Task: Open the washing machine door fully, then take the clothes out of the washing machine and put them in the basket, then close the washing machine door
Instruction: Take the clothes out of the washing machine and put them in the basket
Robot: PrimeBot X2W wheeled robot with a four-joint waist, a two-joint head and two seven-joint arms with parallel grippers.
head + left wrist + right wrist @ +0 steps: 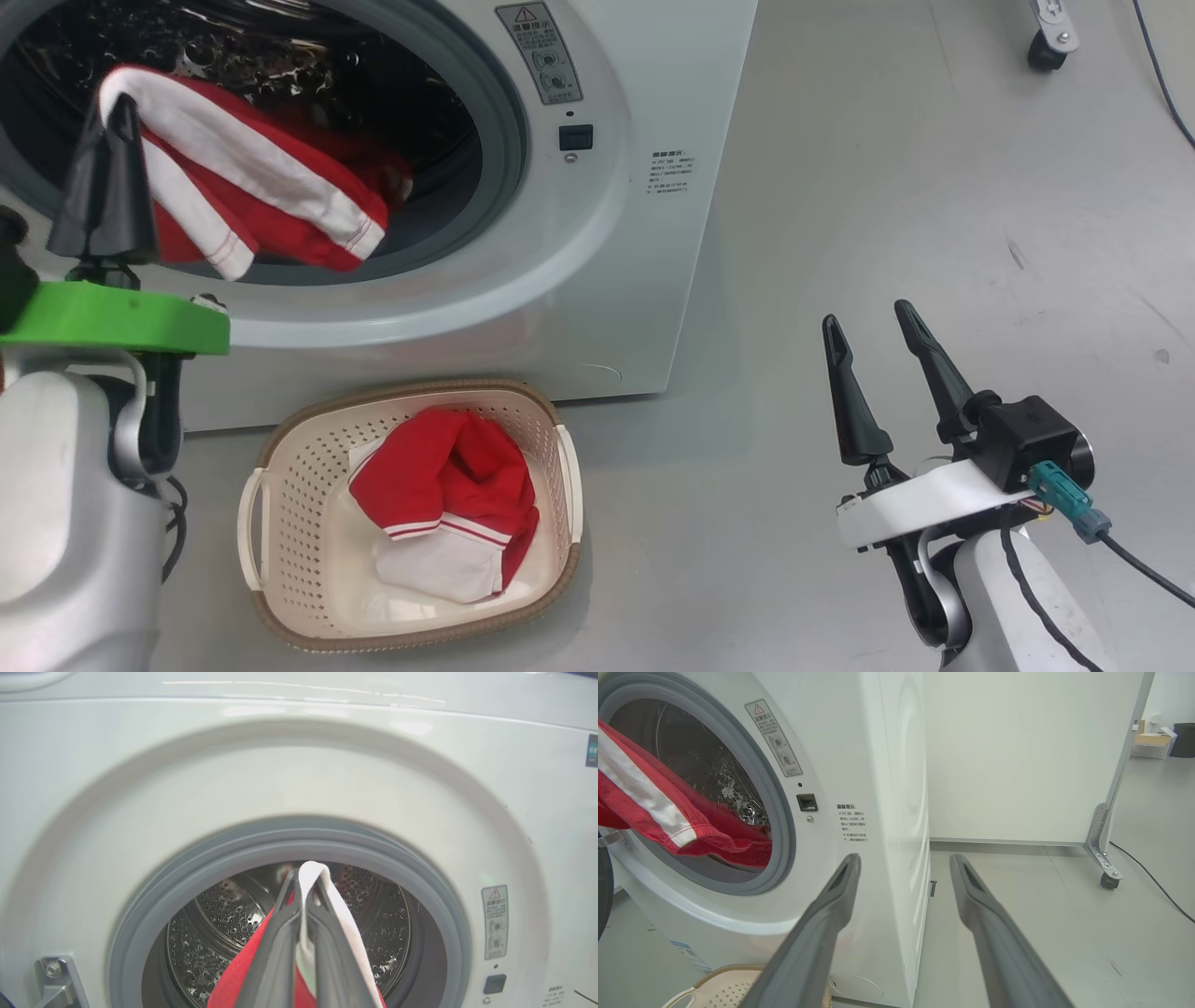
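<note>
The white washing machine [635, 233] stands with its mouth uncovered; a black sliver of the washing machine door [601, 896] shows at the edge of the right wrist view. My left gripper [114, 103] is shut on a white band of the red and white clothes [261, 187], which hang out over the grey ring. In the left wrist view the fingers [306, 877] pinch that fabric [345, 924] before the steel drum [224, 910]. Another red and white garment [448, 476] lies in the cream basket [299, 467] on the floor below. My right gripper [866, 315] is open and holds nothing, off to the machine's right.
Grey floor spreads to the right of the machine. A caster [1046, 51] and a black cable [1162, 75] lie at the far right. In the right wrist view a white partition [1017, 756] on a wheeled foot [1108, 879] stands behind, and the basket rim [724, 989] shows at the bottom.
</note>
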